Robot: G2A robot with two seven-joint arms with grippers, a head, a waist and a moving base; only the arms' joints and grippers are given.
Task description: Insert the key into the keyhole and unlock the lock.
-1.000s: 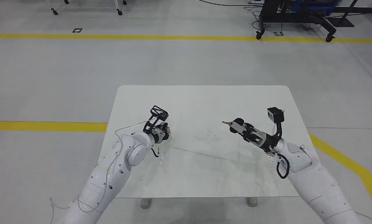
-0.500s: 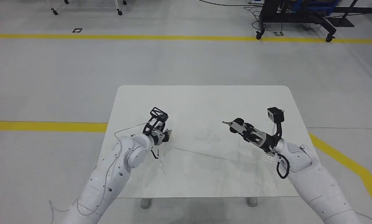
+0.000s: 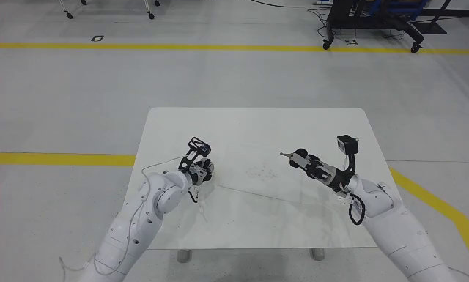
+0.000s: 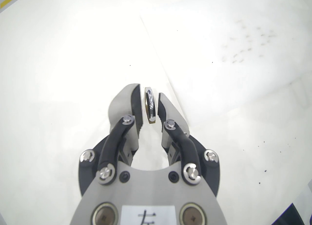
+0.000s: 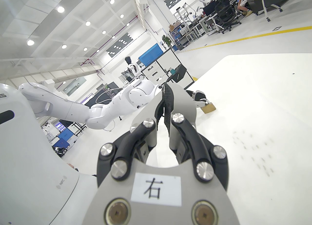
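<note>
The lock [image 4: 150, 106] presents its shackle, edge-on inside the left claw [image 4: 149, 97]; the narrow brass top of its body shows beneath. From above, the key [image 3: 283, 155] is a mere sliver at the tip of the right claw [image 3: 290, 157], its teeth too small to tell. From the right wrist, that claw's closed fingers hide the key, and the lock's keyhole cannot be made out.
</note>
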